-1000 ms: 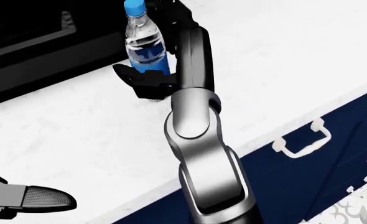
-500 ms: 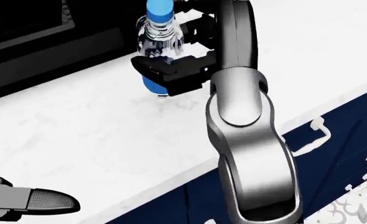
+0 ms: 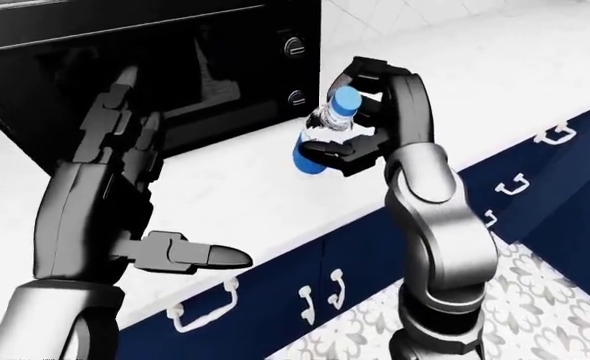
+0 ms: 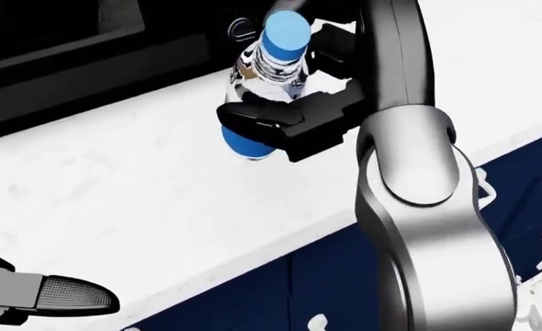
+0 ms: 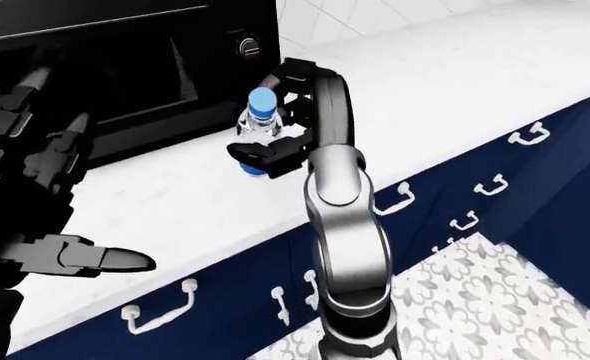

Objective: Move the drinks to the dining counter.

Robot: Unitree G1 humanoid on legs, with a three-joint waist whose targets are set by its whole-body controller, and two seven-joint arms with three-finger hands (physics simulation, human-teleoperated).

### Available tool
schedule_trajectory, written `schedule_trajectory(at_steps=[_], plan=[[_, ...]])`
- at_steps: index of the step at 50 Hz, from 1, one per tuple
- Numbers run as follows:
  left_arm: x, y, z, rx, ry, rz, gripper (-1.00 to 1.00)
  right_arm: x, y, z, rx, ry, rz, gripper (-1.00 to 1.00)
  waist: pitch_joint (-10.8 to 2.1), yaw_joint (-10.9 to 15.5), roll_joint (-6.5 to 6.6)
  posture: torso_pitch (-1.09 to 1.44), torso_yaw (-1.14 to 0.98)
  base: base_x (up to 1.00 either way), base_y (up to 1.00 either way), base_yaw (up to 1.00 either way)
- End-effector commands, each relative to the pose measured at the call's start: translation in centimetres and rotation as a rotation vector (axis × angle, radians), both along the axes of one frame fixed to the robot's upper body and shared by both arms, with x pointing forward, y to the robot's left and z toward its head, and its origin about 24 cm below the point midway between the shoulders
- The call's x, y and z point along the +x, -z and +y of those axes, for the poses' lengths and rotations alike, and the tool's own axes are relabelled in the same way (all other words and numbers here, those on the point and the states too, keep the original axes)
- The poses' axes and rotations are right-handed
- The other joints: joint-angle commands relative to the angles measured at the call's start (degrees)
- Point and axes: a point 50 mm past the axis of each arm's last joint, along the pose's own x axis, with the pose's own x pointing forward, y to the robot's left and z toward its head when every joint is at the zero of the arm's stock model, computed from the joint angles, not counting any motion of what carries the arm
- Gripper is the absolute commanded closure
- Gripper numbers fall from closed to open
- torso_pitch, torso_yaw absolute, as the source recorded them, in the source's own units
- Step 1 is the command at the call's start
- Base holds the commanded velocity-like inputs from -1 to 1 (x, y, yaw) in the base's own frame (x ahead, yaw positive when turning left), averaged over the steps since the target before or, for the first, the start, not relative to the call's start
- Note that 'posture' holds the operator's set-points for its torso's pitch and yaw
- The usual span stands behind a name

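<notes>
Bottle: I see the water bottle (image 4: 269, 76) tilted in my right hand, blue cap (image 4: 286, 30) toward the camera, its blue base above the white bench, close to the dark appliance.
Label: a blue band wraps the lower half of the bottle; I cannot read any writing or brand on it.
Right hand: my right hand (image 4: 294, 103) has its fingers wrapped round the bottle's middle, pinching it from both sides.
Left hand: my left hand (image 3: 125, 202) is raised at the left of the left-eye view, fingers spread and pointing up, thumb (image 3: 190, 253) sticking out to the right, holding nothing.
Bench: the white marble bench (image 3: 495, 82) runs from lower left to upper right in the left-eye view.
Appliance: a black microwave (image 3: 175, 60) stands on the bench just beside the bottle, with two round knobs (image 3: 295, 45) on its right edge; no lettering is legible.
Drawers: navy cabinet fronts (image 5: 445, 187) with white handles (image 5: 528, 133) sit below the bench.
Floor: patterned grey and white tile (image 5: 495, 292) lies at the lower right.
</notes>
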Motion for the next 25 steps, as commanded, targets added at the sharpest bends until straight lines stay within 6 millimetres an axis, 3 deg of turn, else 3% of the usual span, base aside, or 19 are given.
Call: schedule_trajectory(at_steps=[1,4,5,8,9,10,14,16,17,18,19,21,25], plan=[[-0.26,-1.0,0.35,-0.004,-0.027,-0.073,-1.0,-1.0,-1.9,0.83,0.012,-0.056,-0.12,1.0,-1.37,0.46,0.13,0.0,0.0,-0.55,0.06,0.0],[-0.22,-0.83,0.27,-0.004,-0.026,-0.073,-1.0,-1.09,-1.9,0.9,0.015,-0.064,-0.126,1.0,-0.57,0.95,2.84,0.0,0.0,-0.55,0.07,0.0],[-0.23,-0.85,0.27,-0.004,-0.026,-0.073,-1.0,-1.11,-1.91,0.92,0.016,-0.065,-0.127,1.0,-1.22,1.16,5.26,0.0,0.0,-0.55,0.08,0.0],[-0.28,-0.88,0.35,-0.006,-0.027,-0.074,-1.0,-1.28,-1.86,0.98,0.014,-0.069,-0.14,1.0,-2.03,1.83,4.32,0.0,0.0,-0.33,0.19,0.0],[-0.28,-0.81,0.35,-0.005,-0.027,-0.073,-1.0,-1.34,-1.84,0.97,0.023,-0.073,-0.143,1.0,0.32,2.65,2.66,0.0,0.0,0.0,0.0,0.59],[-0.29,-0.81,0.36,-0.005,-0.027,-0.073,-1.0,-1.36,-1.81,1.01,0.027,-0.076,-0.141,1.0,0.46,2.79,2.95,0.0,0.0,0.0,0.0,1.0],[-0.29,-0.79,0.39,-0.008,-0.028,-0.073,-1.0,-1.38,-1.84,1.06,0.034,-0.078,-0.141,1.0,-0.14,2.44,-0.02,0.0,0.0,0.0,0.0,1.0],[-0.29,-0.8,0.42,-0.007,-0.029,-0.074,-1.0,-1.44,-1.87,1.12,0.034,-0.08,-0.142,1.0,0.15,2.08,-2.9,0.0,0.0,0.0,0.0,1.0],[-0.29,-0.81,0.44,-0.007,-0.029,-0.074,-1.0,-1.46,-1.89,1.12,0.035,-0.08,-0.142,1.0,-0.64,1.98,-5.74,0.0,0.0,0.0,0.0,1.0],[-0.3,-0.82,0.46,-0.008,-0.03,-0.074,-1.0,-1.46,-1.88,1.09,0.036,-0.08,-0.143,1.0,1.16,2.95,-4.72,0.0,0.0,0.0,0.0,1.0],[-0.3,-0.8,0.46,-0.007,-0.03,-0.074,-1.0,-1.47,-1.91,1.06,0.038,-0.079,-0.145,1.0,1.16,2.3,-4.19,0.0,0.0,0.0,0.0,1.0],[-0.29,-0.82,0.46,-0.007,-0.03,-0.073,-1.0,-1.45,-1.89,1.05,0.043,-0.08,-0.146,1.0,-0.15,3.07,-3.61,0.0,0.0,0.0,0.0,1.0],[-0.35,-0.95,0.55,-0.007,-0.031,-0.075,-1.0,-1.57,-1.98,1.13,0.044,-0.081,-0.151,1.0,0.65,2.7,-1.3,0.0,0.0,0.0,0.0,1.0]])
